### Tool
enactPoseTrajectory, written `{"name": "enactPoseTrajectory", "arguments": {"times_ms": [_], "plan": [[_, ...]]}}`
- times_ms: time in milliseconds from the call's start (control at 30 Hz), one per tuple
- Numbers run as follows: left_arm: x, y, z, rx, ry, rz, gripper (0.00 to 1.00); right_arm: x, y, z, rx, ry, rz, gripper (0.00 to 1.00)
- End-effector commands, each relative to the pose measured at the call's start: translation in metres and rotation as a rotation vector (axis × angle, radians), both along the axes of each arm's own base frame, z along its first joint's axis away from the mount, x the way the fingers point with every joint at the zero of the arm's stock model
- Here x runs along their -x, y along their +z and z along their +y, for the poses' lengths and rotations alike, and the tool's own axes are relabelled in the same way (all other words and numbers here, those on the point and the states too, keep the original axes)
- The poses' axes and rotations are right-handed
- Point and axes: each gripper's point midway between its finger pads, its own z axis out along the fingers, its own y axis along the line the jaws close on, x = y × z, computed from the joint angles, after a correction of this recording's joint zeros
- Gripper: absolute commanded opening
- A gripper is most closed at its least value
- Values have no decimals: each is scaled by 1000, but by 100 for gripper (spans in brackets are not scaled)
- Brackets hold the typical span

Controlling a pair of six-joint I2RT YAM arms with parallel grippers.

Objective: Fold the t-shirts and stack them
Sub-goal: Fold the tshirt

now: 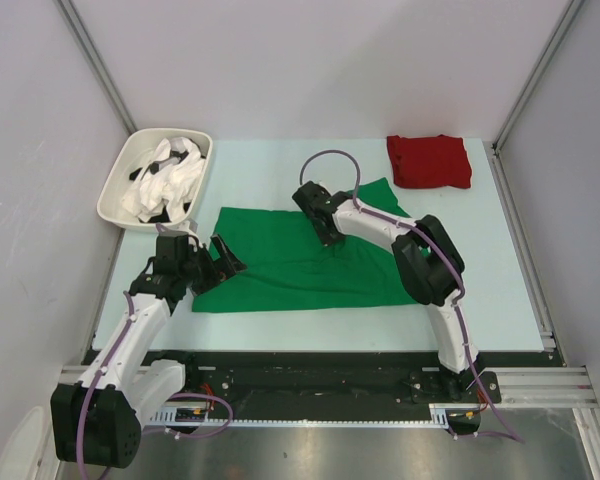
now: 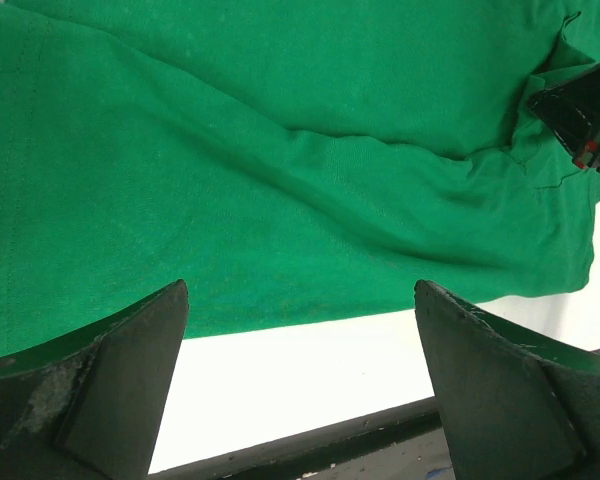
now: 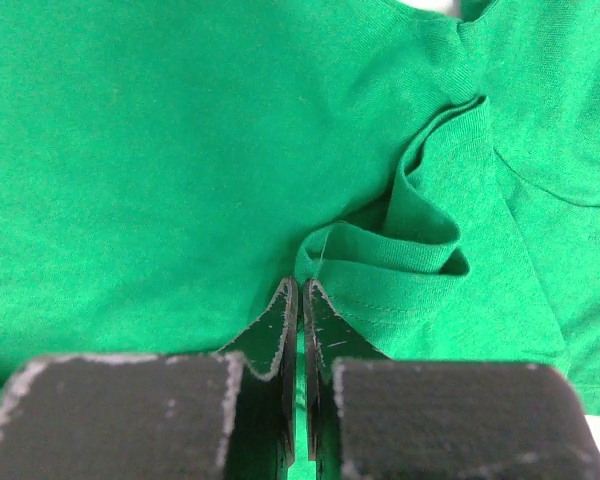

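A: Start nearest the arm bases. What is the left claw doing?

B: It hangs at the left edge of the green shirt, released. Its own camera shows the two fingers spread wide with only bare table and the shirt's hem between them, gripping nothing. From overhead you can barely judge that gap.

A: And the right claw?

B: It sits farther in, over the middle of the green shirt toward its right part. Its wrist camera shows the fingertips pressed together, with a thin slit left. A bunched fold of green cloth rises just ahead and to the right of the tips. Whether any cloth is pinched between them, I cannot tell.

A: Does the overhead camera help there?

B: No, the claw body hides the tips. It does show the shirt lying wide and mostly flat, which the close views cannot.

A: Anything past the claws?

B: The left wrist camera catches the right claw at the far right. Overhead alone shows the folded red shirt beyond the right claw at the far right corner, apart from the green one, and a white bin of rumpled white cloth just beyond the left claw.
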Motion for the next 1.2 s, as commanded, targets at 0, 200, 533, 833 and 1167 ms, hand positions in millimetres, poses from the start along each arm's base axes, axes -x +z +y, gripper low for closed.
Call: {"name": "enactPoseTrajectory", "arguments": {"times_ms": [0, 200, 533, 833, 1167], "plan": [[-5, 6, 0, -8, -12, -40, 100, 3, 32, 9, -42, 15, -62, 0], [-5, 6, -1, -8, -18, -41, 100, 16, 27, 26, -110, 60, -30, 0], [-5, 7, 0, -9, -17, -48, 100, 34, 19, 49, -223, 125, 33, 0], [-4, 9, 1, -13, -14, -53, 100, 30, 46, 62, -325, 147, -31, 82], [7, 31, -4, -7, -53, -56, 100, 31, 160, -2, -420, -96, -338, 100]]}}
